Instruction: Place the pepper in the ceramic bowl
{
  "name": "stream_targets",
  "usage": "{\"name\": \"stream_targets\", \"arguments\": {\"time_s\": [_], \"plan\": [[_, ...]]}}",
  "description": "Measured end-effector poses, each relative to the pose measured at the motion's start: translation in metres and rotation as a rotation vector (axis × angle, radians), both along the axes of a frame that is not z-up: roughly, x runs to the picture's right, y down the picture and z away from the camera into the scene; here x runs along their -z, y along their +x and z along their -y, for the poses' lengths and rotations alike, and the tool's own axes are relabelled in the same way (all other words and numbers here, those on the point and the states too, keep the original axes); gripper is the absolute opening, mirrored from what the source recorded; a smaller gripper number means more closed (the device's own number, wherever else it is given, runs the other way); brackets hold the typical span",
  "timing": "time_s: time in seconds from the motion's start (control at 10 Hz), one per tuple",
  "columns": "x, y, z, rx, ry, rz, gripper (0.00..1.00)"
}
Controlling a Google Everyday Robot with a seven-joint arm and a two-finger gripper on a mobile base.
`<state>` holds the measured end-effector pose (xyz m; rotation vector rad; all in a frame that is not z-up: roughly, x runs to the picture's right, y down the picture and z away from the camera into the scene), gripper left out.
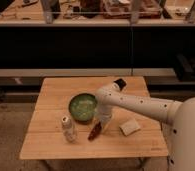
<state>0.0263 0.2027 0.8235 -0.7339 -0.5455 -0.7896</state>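
Observation:
A dark red pepper [94,132] is held in my gripper over the wooden table [51,145], just in front of and to the right of the green ceramic bowl [82,106]. My gripper [103,123] hangs from the white arm straight down over the table, closed on the pepper's upper right end and next to the bowl's right rim. The pepper is held between the gripper's fingers.
A small white bottle [68,128] stands left of the pepper. A pale sponge-like block [129,126] lies to the right of the gripper. A dark object [120,83] sits at the table's back behind the arm. Shelves run behind the table.

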Motion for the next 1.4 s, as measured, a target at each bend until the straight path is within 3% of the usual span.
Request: {"name": "stream_targets", "arguments": {"time_s": [0.2, 0.3, 0.6, 0.8, 0.9, 1.1, 1.4], "plan": [[0.011, 0.012, 0.022, -0.057, 0.012, -0.024, 0.38], [0.019, 0.02, 0.042, -0.097, 0.03, -0.04, 0.38], [0.021, 0.013, 0.09, -0.157, 0.084, -0.04, 0.38], [0.003, -0.016, 0.119, -0.192, 0.134, -0.006, 0.42], [-0.009, -0.031, 0.125, -0.208, 0.15, 0.007, 0.5], [-0.035, -0.057, 0.131, -0.218, 0.187, 0.016, 0.72], [-0.056, -0.067, 0.126, -0.214, 0.213, 0.0, 0.8]]}}
